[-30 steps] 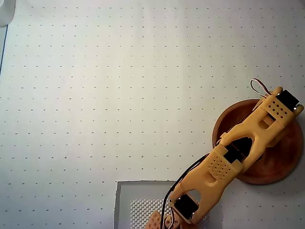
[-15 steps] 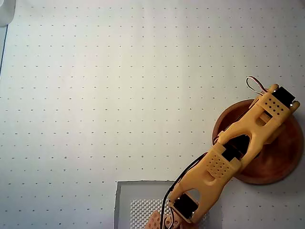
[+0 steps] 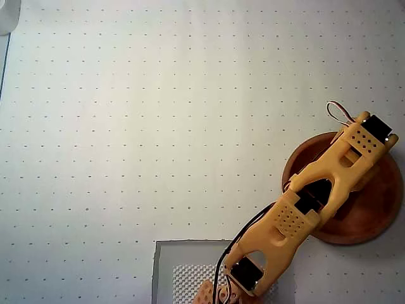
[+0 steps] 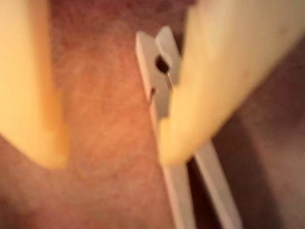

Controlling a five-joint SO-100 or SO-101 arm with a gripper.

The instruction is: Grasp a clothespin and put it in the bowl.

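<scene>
In the overhead view the yellow arm reaches from the bottom edge out over the reddish-brown wooden bowl at the right, and its wrist hides the gripper there. The wrist view looks down into the bowl. My gripper is open, with a wide gap between its two yellow fingers. The pale wooden clothespin lies on the bowl's floor, beside the right finger, which partly covers it. Nothing sits between the fingers.
A white dotted sheet covers the table. A grey square pad with a mesh patch lies under the arm's base at the bottom edge. Part of a white object shows in the top left corner.
The arm's wrist has shifted slightly up and to the left over the bowl; since half a second ago it has stayed still.
</scene>
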